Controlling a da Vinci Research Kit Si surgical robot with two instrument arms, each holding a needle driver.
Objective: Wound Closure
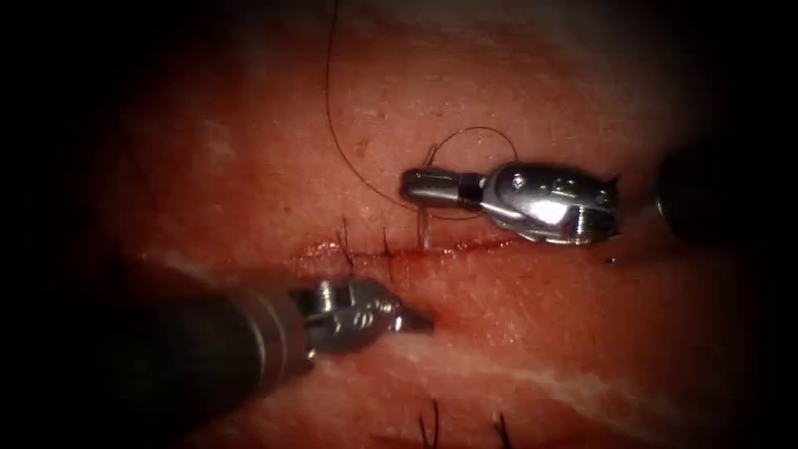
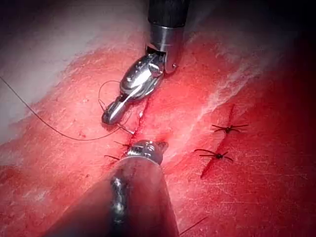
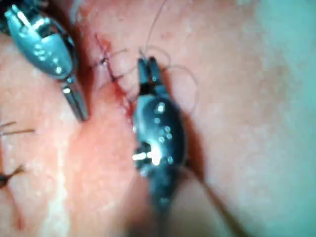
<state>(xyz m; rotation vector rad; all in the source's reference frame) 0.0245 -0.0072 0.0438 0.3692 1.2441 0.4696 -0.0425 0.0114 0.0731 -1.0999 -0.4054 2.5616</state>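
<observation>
On the left we've got the left tool coming in low, its jaws pressed together with nothing between them, tip resting on the tissue just below the cut. Right above it sit two finished stitches across the cut's left end, short cut tails sticking up. Moving along, the needle shows as a pale sliver standing up out of the cut line just right of those stitches, so its lower part is in the tissue, and its upper end runs up to the right tool. That tool lies flat above the cut, pointing left, jaws closed at the needle's top end as far as we can tell; how far along the curve the grab sits we can't make out. The thread drops from the top edge, sweeps down to the needle, and makes a small loop over the right tool's jaws. Red fluid lines the cut further right
</observation>
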